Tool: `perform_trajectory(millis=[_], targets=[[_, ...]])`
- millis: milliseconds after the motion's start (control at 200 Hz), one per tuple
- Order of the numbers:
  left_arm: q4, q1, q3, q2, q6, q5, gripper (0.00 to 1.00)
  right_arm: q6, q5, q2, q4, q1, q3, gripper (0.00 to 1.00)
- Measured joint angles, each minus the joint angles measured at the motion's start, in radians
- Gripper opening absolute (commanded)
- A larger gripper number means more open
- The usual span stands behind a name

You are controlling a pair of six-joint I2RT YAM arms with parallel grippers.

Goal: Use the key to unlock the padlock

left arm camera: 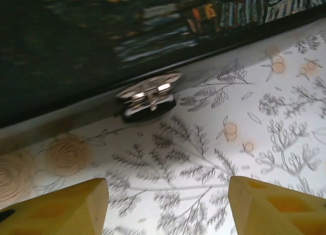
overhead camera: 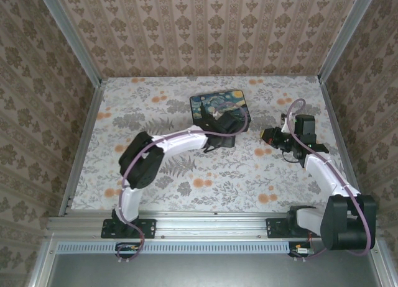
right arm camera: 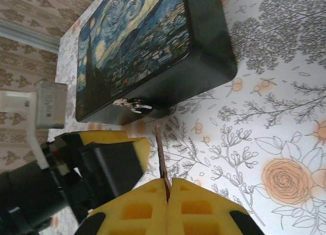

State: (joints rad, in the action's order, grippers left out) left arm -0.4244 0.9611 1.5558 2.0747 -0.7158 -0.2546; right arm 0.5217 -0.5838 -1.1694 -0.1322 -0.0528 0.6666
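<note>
A black box with a starry-night lid (overhead camera: 217, 104) lies at the back middle of the table. On its front wall sits a small silver metal fitting (left arm camera: 149, 92) (right arm camera: 133, 105). The padlock's brass body is hidden. My left gripper (left arm camera: 168, 186) (overhead camera: 229, 122) hovers just in front of that fitting, open, with only tablecloth between its yellow fingers (left arm camera: 66, 209). My right gripper (right arm camera: 168, 181) (overhead camera: 268, 136) is shut on the key (right arm camera: 160, 153). The thin blade sticks out towards the fitting, its tip a short way from it and beside the left gripper's finger (right arm camera: 135, 143).
A floral tablecloth (overhead camera: 205, 175) covers the table, with patterned walls on three sides and metal rails (overhead camera: 81, 132) along the edges. The left arm (overhead camera: 174, 144) stretches across the middle towards the box. Open cloth lies to the right of the box.
</note>
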Motion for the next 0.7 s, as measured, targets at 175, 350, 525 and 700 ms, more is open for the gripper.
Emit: perform_trajectory(millis=[175,350,525,700], targets=[[-0.071,0.019,0.107,0.114,-0.09,-0.13,0.69,0.016,0.025,0.007,-0.005,-0.006,0.0,0.0],[-0.107,0.018,0.138,0.158,-0.153,-0.201,0.65,0.034,0.024,0.02,0.002,-0.006,0.0,0.0],[-0.098,0.018,0.154,0.189,-0.171,-0.217,0.65,0.049,0.013,0.021,0.019,-0.006,-0.001,0.0],[-0.085,0.018,0.21,0.23,-0.182,-0.22,0.64,0.062,-0.004,0.021,0.038,-0.006,-0.009,0.0]])
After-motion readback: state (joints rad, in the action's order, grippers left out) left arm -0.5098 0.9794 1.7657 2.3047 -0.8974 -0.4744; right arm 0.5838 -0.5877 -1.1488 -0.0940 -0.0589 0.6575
